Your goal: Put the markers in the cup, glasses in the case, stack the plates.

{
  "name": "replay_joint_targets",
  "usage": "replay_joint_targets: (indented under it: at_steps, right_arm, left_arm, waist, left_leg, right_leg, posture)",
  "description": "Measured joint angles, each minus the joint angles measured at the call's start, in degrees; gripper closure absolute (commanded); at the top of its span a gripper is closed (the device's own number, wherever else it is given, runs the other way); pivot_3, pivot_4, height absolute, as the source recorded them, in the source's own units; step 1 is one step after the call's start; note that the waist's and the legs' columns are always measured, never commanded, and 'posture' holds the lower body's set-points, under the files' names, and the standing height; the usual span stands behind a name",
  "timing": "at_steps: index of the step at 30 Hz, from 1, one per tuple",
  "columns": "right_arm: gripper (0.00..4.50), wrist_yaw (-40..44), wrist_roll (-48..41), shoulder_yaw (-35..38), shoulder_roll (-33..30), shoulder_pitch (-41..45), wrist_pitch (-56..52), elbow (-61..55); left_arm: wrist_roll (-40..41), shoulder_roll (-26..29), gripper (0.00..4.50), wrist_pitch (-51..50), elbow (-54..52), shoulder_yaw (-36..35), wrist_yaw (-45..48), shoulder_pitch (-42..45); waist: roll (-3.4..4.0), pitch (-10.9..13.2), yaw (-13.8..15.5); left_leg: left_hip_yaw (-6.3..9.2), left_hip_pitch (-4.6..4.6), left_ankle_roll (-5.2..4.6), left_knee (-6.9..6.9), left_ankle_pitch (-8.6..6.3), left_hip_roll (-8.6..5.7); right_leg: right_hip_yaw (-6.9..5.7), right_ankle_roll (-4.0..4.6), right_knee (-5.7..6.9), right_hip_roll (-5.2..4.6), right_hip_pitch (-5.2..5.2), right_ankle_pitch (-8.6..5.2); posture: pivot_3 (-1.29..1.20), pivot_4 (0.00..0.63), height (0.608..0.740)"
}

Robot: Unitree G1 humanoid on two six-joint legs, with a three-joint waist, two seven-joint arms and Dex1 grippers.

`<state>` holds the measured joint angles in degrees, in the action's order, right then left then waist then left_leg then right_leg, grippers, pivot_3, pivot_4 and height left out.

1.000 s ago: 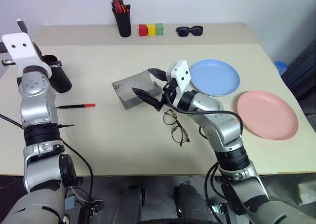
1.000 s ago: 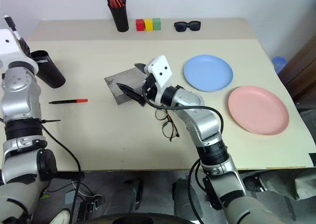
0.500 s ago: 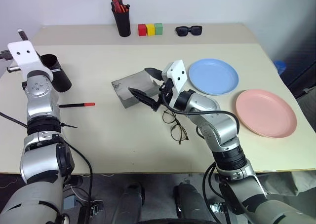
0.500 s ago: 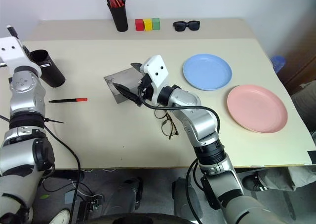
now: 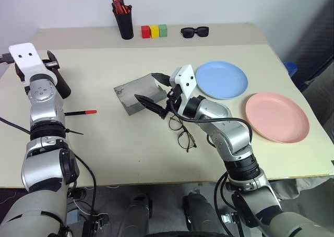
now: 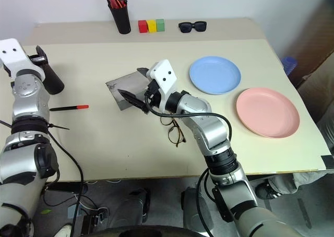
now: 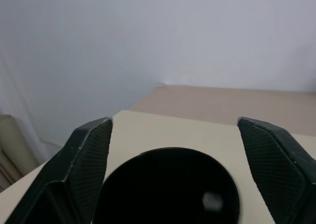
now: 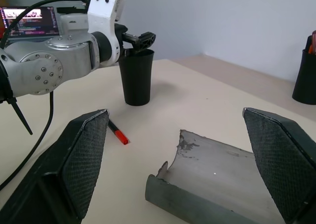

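Since the earlier frame the left gripper had sprung apart over the cup, and the white-bodied marker it had been carrying upright was gone from its fingers, presumably dropped inside, though I could not make it out in the dark mouth of the cup. In the left wrist view the two fingers stood wide on either side of the rim, released and holding nothing. Taking the cup as the landmark, the black marker with the red end lay flat on the table just in front of it, toward the robot. The grey case sat open well to the right of the cup, and the right gripper hung just over it, spread wide and empty. The wire-framed glasses lay on the table beyond the case from the cup, nearer the robot, under the right forearm. Farther right again were the light blue plate and the salmon plate, side by side and not yet stacked. To do this step well, I judged the left arm should lift straight up clear of the rim before swinging, so as not to tip the cup, then come down on the middle of the remaining marker with its fingers across the barrel.
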<state>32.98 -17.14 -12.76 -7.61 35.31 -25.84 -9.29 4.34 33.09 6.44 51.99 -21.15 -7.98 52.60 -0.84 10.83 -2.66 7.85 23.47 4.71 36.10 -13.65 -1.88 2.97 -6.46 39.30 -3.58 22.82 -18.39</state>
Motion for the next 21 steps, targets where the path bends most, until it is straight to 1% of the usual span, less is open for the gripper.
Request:
replay_joint_targets:
  at_steps: [2,4,5,7,9,12,14,16,21]
  right_arm:
    - [0.08,0.0,0.0,0.0,-0.1,0.0,0.0,0.0]
    - [0.08,0.3,0.0,0.0,-0.7,0.0,0.0,-0.1]
    - [0.08,0.6,0.0,0.1,-1.2,-0.1,0.0,-0.2]
    - [0.08,1.3,0.0,0.4,-3.1,-0.5,0.0,-0.6]
    - [0.08,1.8,-0.1,1.4,-4.5,-1.1,0.0,-0.7]
    - [0.08,2.5,-0.1,3.2,-7.6,-2.4,-0.1,-0.9]
    - [0.08,3.0,-0.1,4.5,-9.3,-3.7,-0.2,-1.2]
    - [0.08,3.3,-0.1,4.8,-9.8,-4.2,-0.5,-1.5]
    - [0.08,4.2,-1.0,4.2,-9.7,-5.2,-1.3,-3.7]
  left_arm:
    - [0.8,-0.2,0.3,0.0,-1.7,0.1,2.2,0.0]
    - [2.3,-0.4,0.3,-1.3,-7.3,1.3,7.8,-0.7]
    - [2.9,0.1,0.14,-2.8,-11.3,2.6,11.5,-1.6]
    - [4.3,1.6,0.14,-7.7,-21.6,6.3,19.6,-4.7]
    - [5.4,3.4,0.14,-13.3,-29.6,8.4,25.1,-8.7]
    - [6.4,8.2,0.14,-24.0,-39.3,10.8,31.8,-17.0]
    - [6.4,11.4,0.14,-30.8,-41.4,11.4,34.7,-19.9]
    - [6.4,13.4,0.14,-36.1,-41.5,11.3,35.9,-20.2]
    - [6.1,16.8,0.14,-44.8,-41.5,13.2,39.2,-20.3]
  waist:
    - [-0.01,0.0,0.1]
    - [-0.03,0.0,0.2]
    - [-0.03,0.0,0.2]
    - [-0.03,0.0,0.1]
    - [-0.01,0.0,-0.2]
    - [0.0,0.0,-1.4]
    - [0.01,0.0,-1.5]
    - [0.01,0.0,-1.3]
    - [0.02,0.0,-1.3]
  left_leg:
    - [0.0,0.0,0.01,0.01,0.01,0.0]
    - [0.02,0.01,0.04,-0.01,0.02,-0.01]
    - [0.03,0.01,0.04,-0.01,0.03,-0.02]
    - [0.01,0.01,0.04,-0.02,0.03,-0.05]
    - [-0.01,-0.02,0.04,-0.03,0.02,-0.03]
    - [-0.01,-0.03,0.03,-0.09,0.02,0.12]
    - [0.01,-0.04,0.04,-0.08,0.03,0.28]
    - [0.03,-0.04,0.03,-0.06,0.04,0.42]
    - [0.02,-0.11,0.03,-0.02,0.13,0.51]
  right_leg:
    - [0.0,0.0,0.0,0.0,-0.01,0.0]
    - [-0.02,0.0,-0.01,0.0,-0.03,0.0]
    - [-0.01,0.0,-0.02,-0.01,-0.05,0.0]
    - [0.01,0.0,-0.06,-0.05,-0.08,0.0]
    - [0.03,0.0,-0.05,-0.03,-0.05,0.0]
    - [0.03,0.02,0.03,0.11,-0.01,0.0]
    - [0.02,0.1,0.05,0.3,0.01,0.04]
    - [0.0,0.22,0.05,0.48,0.0,0.12]
    - [0.01,0.36,0.05,0.59,-0.08,0.2]
  posture:
    - [0.0,0.15,0.74]
    - [0.0,0.15,0.74]
    - [0.0,0.15,0.74]
    - [0.0,0.15,0.74]
    - [0.0,0.15,0.74]
    - [0.0,0.15,0.74]
    - [0.0,0.15,0.74]
    - [0.0,0.15,0.74]
    - [0.0,0.15,0.74]
